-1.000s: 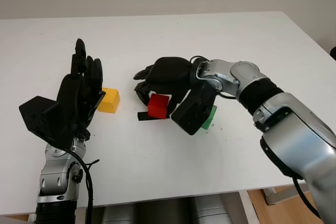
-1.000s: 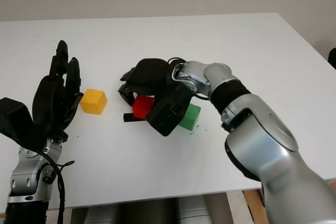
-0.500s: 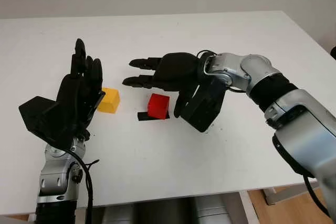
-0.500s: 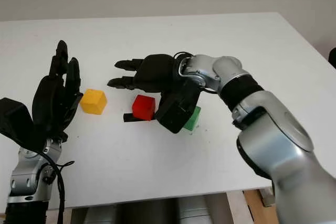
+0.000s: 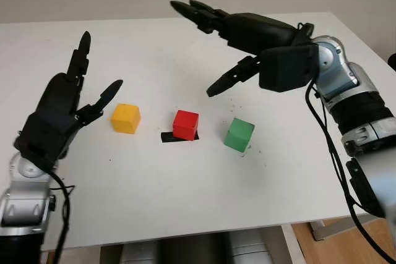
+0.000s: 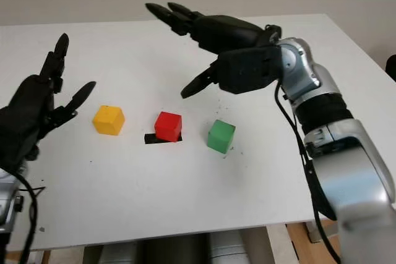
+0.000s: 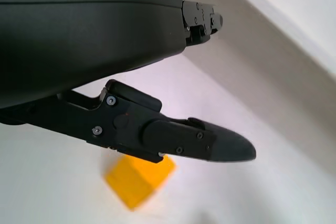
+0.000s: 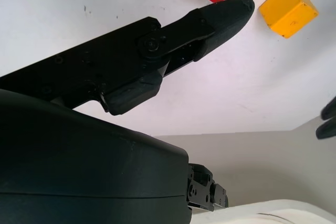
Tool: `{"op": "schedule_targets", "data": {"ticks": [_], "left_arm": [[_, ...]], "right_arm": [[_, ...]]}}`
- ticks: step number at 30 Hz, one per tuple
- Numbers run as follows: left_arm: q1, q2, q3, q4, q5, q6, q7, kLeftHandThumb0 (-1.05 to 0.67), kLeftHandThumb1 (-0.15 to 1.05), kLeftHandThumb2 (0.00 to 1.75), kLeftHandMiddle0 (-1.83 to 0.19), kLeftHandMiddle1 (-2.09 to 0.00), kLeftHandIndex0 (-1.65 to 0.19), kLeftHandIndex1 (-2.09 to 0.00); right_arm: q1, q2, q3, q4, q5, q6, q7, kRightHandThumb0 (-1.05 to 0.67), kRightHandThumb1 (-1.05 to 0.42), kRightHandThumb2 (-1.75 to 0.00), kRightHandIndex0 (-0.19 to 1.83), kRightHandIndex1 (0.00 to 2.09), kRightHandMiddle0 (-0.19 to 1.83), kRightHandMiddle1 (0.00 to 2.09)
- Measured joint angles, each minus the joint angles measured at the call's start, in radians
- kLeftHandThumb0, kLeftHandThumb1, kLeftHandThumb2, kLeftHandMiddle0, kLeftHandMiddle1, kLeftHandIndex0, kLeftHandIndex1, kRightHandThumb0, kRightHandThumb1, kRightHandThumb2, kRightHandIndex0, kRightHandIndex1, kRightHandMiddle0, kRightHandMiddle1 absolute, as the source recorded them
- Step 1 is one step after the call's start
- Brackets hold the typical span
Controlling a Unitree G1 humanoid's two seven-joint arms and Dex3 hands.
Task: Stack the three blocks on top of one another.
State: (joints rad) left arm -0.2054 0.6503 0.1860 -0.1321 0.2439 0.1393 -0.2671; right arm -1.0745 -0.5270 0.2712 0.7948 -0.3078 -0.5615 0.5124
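Blocks unstacked on table [image 5: 185,202]: yellow block [image 5: 125,118], red block [image 5: 185,124], green block [image 5: 239,135] apart; right hand [image 5: 238,35] wide, raised above; left hand [image 5: 62,106] wide, beside yellow.

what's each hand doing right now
Left hand: open, raised beside the yellow block.
Right hand: open, above the table beyond the red block.

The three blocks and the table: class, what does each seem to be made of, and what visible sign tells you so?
Yellow block, red block and green block: probably painted wood or solid plastic; flat, even colour, crisp edges, matte faces without glare. Table: likely white laminate or coated board; smooth and uniform, with a few dark specks near the green block.
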Motion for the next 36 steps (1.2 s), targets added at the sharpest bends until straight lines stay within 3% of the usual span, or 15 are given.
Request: {"op": "schedule_targets", "data": {"ticks": [5, 11, 26, 36], "left_arm": [[-0.028, 0.143, -0.044, 0.073, 0.135, -0.039, -0.041, -0.67, 0.84, 0.05, 0.19, 0.00, -0.31, -0.10], [-0.093, 0.216, -0.125, 0.173, 0.255, -0.115, -0.052, -0.62, 0.83, 0.05, 0.19, 0.00, -0.44, -0.09], [-0.306, 0.205, -0.323, 0.321, 0.472, -0.218, -0.026, -0.60, 0.82, 0.05, 0.19, 0.00, -0.37, -0.04], [-0.341, 0.158, -0.365, 0.390, 0.464, -0.257, -0.028, -0.73, 0.84, 0.06, 0.19, 0.00, -0.34, -0.04]], "right_arm": [[0.029, 0.000, -0.042, -0.002, 0.024, 0.006, -0.024, -0.90, -0.93, -0.05, -0.19, 0.00, -0.19, 0.00], [0.046, 0.010, -0.074, 0.004, 0.047, 0.032, -0.049, -0.93, -0.96, -0.06, -0.19, 0.00, -0.19, 0.00], [0.067, 0.049, -0.095, 0.035, 0.068, 0.058, -0.112, -0.95, -0.98, -0.06, -0.19, 0.00, -0.19, 0.01], [0.248, 0.099, -0.185, -0.024, 0.182, 0.098, -0.143, -0.84, -0.99, -0.06, -0.19, 0.00, -0.19, 0.00]]}}
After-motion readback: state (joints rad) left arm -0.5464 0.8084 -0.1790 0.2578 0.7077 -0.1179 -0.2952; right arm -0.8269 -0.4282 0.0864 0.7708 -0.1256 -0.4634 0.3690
